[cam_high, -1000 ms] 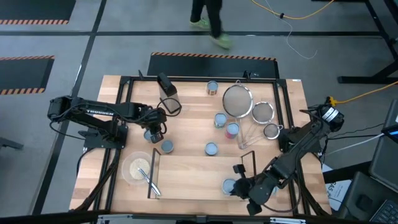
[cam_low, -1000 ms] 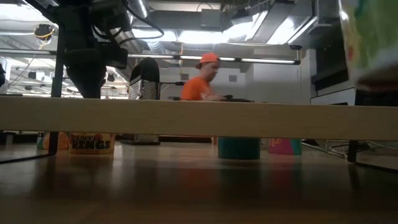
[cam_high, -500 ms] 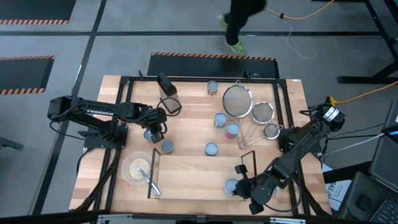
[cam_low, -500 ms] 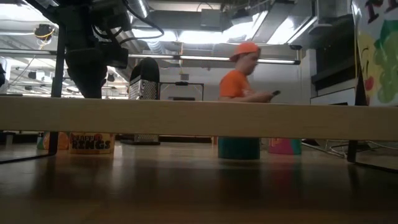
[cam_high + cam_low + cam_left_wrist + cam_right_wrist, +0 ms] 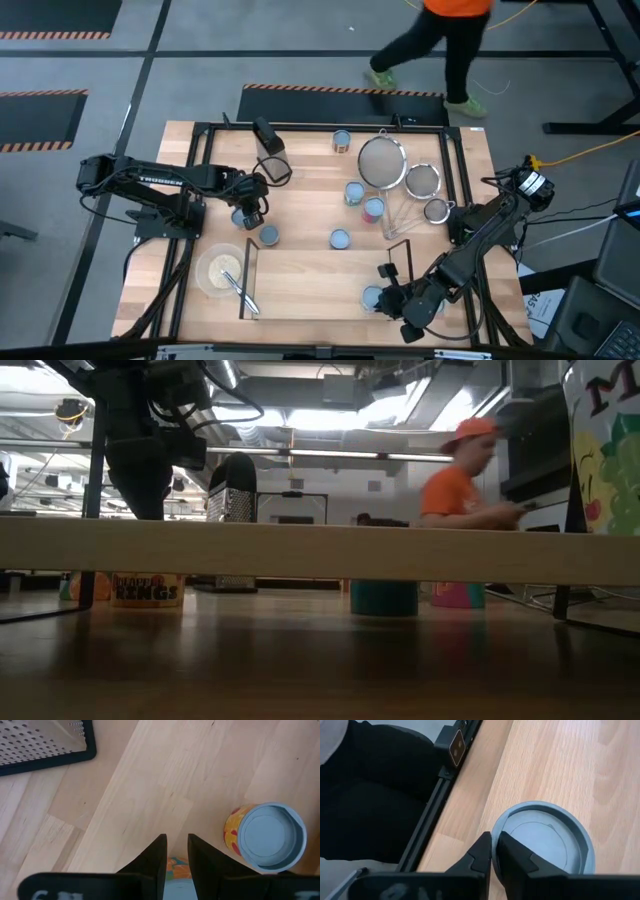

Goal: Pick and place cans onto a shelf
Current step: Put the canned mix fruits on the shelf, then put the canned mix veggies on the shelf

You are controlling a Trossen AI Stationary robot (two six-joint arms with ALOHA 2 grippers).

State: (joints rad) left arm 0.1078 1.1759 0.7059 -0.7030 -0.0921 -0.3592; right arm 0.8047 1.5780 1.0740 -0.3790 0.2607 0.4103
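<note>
A can (image 5: 371, 298) stands upright on the light-wood shelf (image 5: 320, 285), near its right upright, with my right gripper (image 5: 386, 299) just starting to open on it. In the low view its green-yellow label (image 5: 603, 455) stands on the shelf board (image 5: 300, 550). My left gripper (image 5: 177, 854) hangs narrowly open over the rim of an orange-labelled can (image 5: 240, 216) on the table; I cannot tell if it touches. Another can (image 5: 265, 836) stands beside it. Several more cans (image 5: 354, 191) stand mid-table. My right gripper has the can's top rim (image 5: 494, 834) between its two fingers, one finger (image 5: 481, 852) outside the wall and one (image 5: 514, 855) inside the recessed top. The fingers slant down from the table's right near side. The can stands upright with its bottom on the shelf board.
Three wire strainers (image 5: 381, 160) lie at the far right. A pale bowl with a utensil (image 5: 220, 268) sits left of the shelf. A black grater (image 5: 40, 740) lies beyond the left gripper. A person (image 5: 440, 40) walks past the table's far edge.
In the low view the can in my right gripper has come down until it stands on the shelf board, then stayed still. The person beyond the far edge has walked toward the right.
</note>
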